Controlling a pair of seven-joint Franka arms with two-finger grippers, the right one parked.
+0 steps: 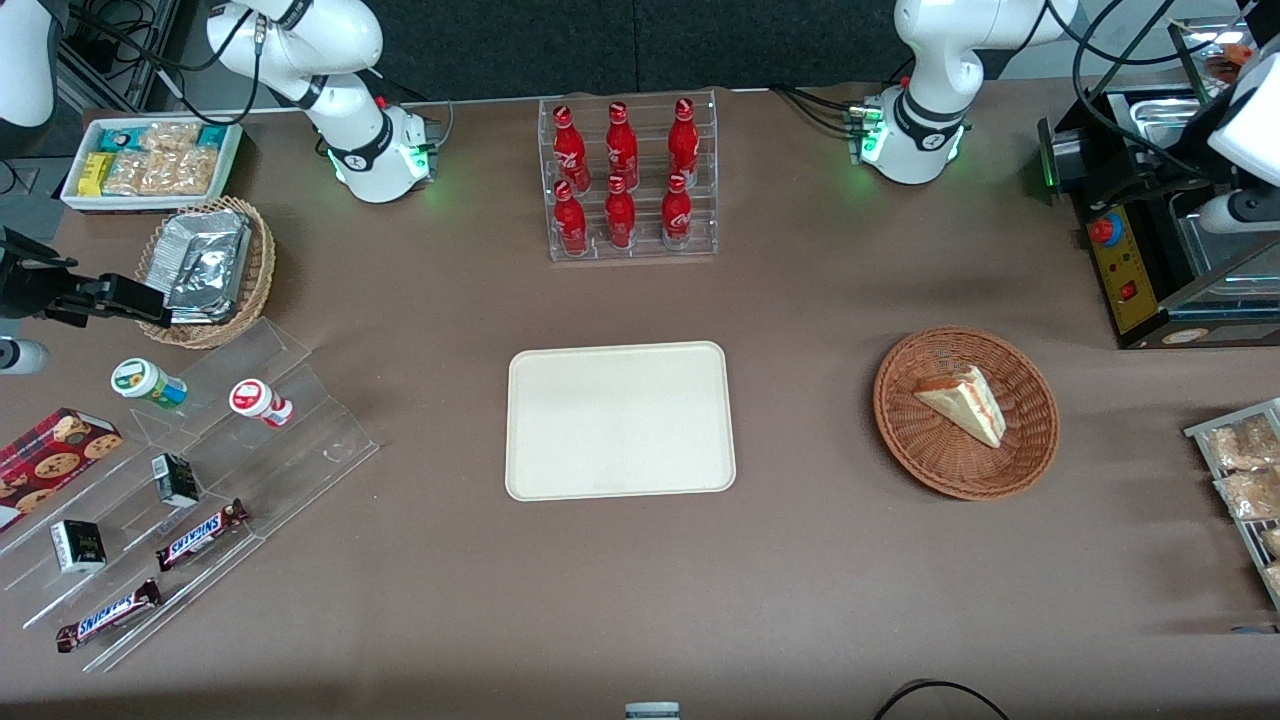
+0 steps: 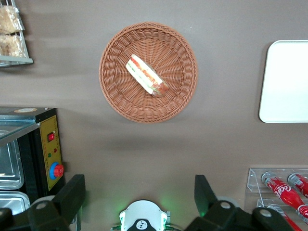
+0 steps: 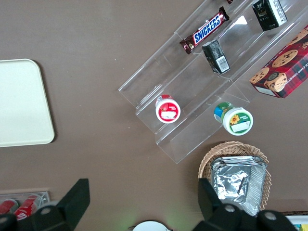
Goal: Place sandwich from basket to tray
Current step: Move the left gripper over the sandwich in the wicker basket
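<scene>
— Lying on its side, the sandwich (image 1: 962,402) is seen in the basket (image 1: 1030,440), near the middle of the weave, its red and green filling edge shown to the wrist camera.

— And the gripper (image 2: 139,195)?

— It is held high above the tabletop (image 1: 800,580), well clear of the basket. The jaws are spread wide and nothing is held between them; the two fingers (image 2: 72,195) are seen far apart.

— The tray (image 1: 620,420)?

— It is set flat on the tabletop, well apart from the basket, toward the middle. A rack of red bottles (image 1: 625,180) is seen farther from the front camera than the tray.
</scene>
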